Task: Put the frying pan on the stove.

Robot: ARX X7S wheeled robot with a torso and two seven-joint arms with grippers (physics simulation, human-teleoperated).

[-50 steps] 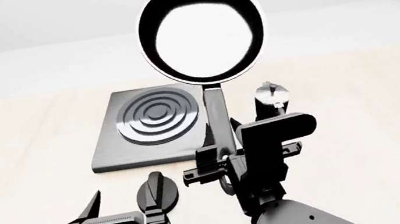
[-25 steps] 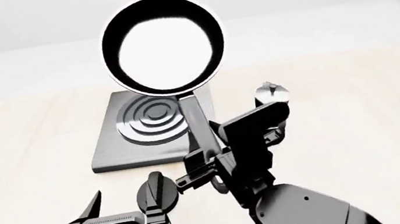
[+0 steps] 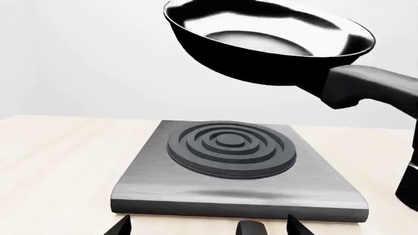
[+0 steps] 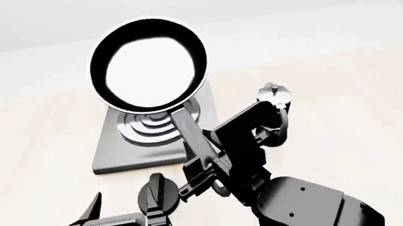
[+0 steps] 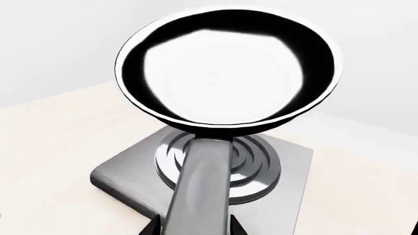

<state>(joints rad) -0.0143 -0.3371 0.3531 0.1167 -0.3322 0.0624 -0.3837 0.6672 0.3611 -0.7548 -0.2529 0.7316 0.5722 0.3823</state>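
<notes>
1. So the right gripper (image 4: pixel 208 174) has the frying pan (image 4: pixel 149 65) by its long handle, jaws clamped on it, and the pan's up in the air, not touching anything

2. In the left wrist view there's clear daylight between the pan's underside and the stove (image 3: pixel 235 169). From the head view the bowl sits over the stove's rings, maybe a bit toward the far edge, hard to call from that angle

3. Pan looks roughly level with the open side up, handle pointing back toward the robot

4. Left gripper (image 4: pixel 116 211) is just parked low near the front, fingers spread, nothing in it. There's a little black knob (image 4: pixel 158 193) right beside it and a moka pot (image 4: pixel 274 95) off to the right of the stove, neither one in the way as far as I can see

5. I'd call this the carry-over step, nearly done. Next bit is lowering it straight down so the base lands centred on the rings, keeping it flat, then letting go of the handle once it's resting. Only risk I see is setting it down off-centre so the handle weight tips it
</notes>
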